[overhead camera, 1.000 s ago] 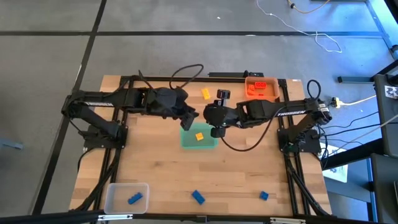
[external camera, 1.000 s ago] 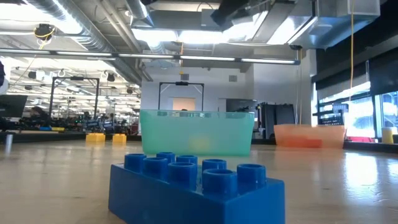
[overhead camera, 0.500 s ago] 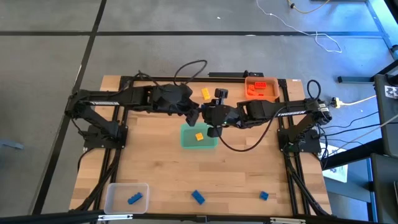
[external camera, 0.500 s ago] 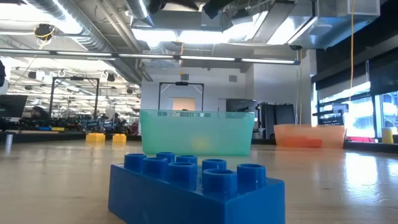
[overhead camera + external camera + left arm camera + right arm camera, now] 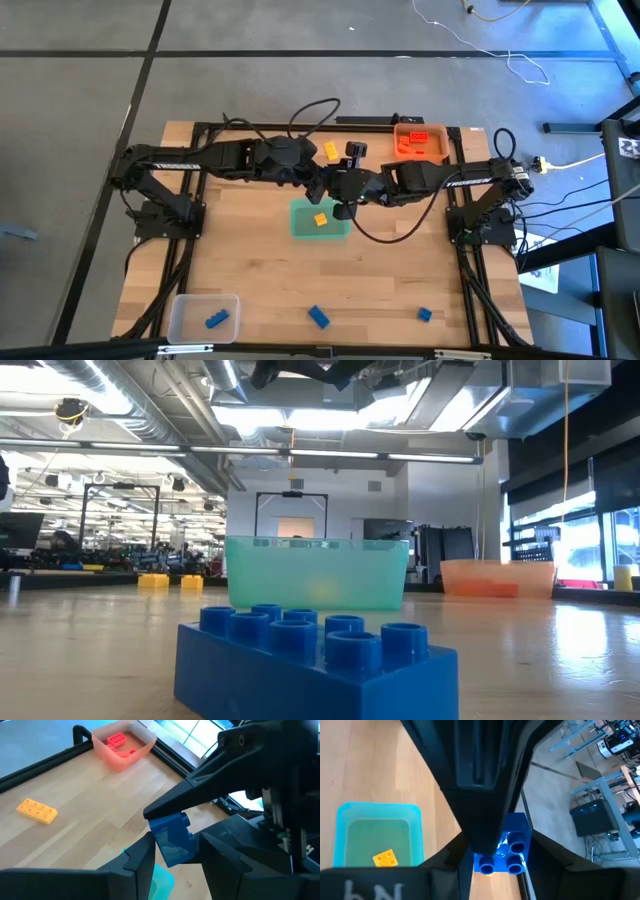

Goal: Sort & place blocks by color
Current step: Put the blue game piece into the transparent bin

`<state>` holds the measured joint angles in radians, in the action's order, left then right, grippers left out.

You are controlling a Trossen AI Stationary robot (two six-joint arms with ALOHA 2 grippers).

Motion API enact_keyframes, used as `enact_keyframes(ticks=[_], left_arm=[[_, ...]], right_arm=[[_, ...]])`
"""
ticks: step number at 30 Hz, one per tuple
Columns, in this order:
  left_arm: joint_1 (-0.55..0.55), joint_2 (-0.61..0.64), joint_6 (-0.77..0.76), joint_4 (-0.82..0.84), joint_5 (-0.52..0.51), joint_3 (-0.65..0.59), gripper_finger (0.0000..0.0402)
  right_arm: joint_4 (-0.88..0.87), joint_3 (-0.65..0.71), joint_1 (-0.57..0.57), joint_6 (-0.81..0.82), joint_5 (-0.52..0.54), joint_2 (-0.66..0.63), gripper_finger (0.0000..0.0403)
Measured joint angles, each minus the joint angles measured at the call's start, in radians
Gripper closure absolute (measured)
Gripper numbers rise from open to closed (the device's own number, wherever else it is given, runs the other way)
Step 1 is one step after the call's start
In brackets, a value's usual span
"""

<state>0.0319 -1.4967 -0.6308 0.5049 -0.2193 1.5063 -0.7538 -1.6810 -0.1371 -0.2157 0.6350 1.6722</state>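
Observation:
My right gripper (image 5: 338, 190) is shut on a blue block (image 5: 506, 849), held in the air over the far edge of the green tray (image 5: 320, 220). My left gripper (image 5: 314, 184) meets it from the table's left. It is open, with its fingers (image 5: 142, 857) close on either side of the same block (image 5: 172, 837). In the high view the two grippers hide the block. A yellow block (image 5: 320, 218) lies in the green tray. Another yellow block (image 5: 331, 151) lies flat on the table beyond it. My right gripper pinches the blue block between its two fingers, one on each side (image 5: 479, 862), coming level from the table's right. One finger (image 5: 195, 787) lies across the block's upper face. The block is lifted clear of the table. Whether my left gripper's fingers touch the block, I cannot tell.
An orange tray (image 5: 436, 150) with red blocks stands at the far right. A clear tray (image 5: 190, 305) with a blue block (image 5: 217, 319) is at the near left corner. Two loose blue blocks (image 5: 318, 316) (image 5: 424, 314) lie along the near edge, one filling the low view's foreground (image 5: 310, 660).
My left gripper has moved toward the table's right, up to my right gripper, until its fingers stand around the blue block. My right gripper has stayed nearly where it was.

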Motion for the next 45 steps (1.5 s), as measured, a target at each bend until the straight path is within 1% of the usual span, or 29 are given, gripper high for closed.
enact_keyframes(ticks=[10,13,17,19,25,27,29,33,36,40,45], left_arm=[[0.009,-0.006,0.029,-0.032,-0.007,0.000,0.0260],[0.009,-0.006,0.036,-0.034,-0.007,0.000,0.0276],[0.011,-0.004,0.023,-0.036,-0.010,0.001,0.0322],[0.011,-0.003,0.040,-0.035,-0.013,0.002,0.0336],[0.011,-0.003,0.060,-0.032,-0.012,0.002,0.0336],[0.011,-0.003,0.064,-0.032,-0.012,0.002,0.0336],[0.011,-0.003,0.080,-0.032,-0.006,0.002,0.0336],[0.008,-0.004,0.115,-0.020,0.003,0.002,0.0336],[0.009,-0.006,0.112,-0.002,0.002,0.001,0.0336],[0.014,-0.006,0.111,0.048,-0.006,0.001,0.0336],[0.030,0.002,0.126,0.112,-0.023,0.000,0.0336]], right_arm=[[0.016,0.000,-0.004,-0.001,0.006,-0.001,0.0264],[0.018,0.000,-0.004,-0.002,0.007,-0.001,0.0264],[0.018,0.000,-0.004,-0.003,0.019,-0.001,0.0264],[0.018,0.000,-0.004,-0.005,0.018,-0.001,0.0264],[0.018,0.000,-0.004,-0.004,0.017,0.000,0.0264],[0.018,0.000,-0.004,-0.004,0.031,0.000,0.0264],[0.019,0.000,-0.005,-0.003,0.052,0.000,0.0245],[0.021,0.000,-0.005,-0.002,0.048,0.001,0.0176],[0.026,0.000,-0.005,-0.002,0.040,0.001,0.0143],[0.022,-0.001,-0.005,0.002,0.037,0.001,0.0128],[-0.063,-0.055,-0.005,0.040,0.021,0.000,0.0125]])
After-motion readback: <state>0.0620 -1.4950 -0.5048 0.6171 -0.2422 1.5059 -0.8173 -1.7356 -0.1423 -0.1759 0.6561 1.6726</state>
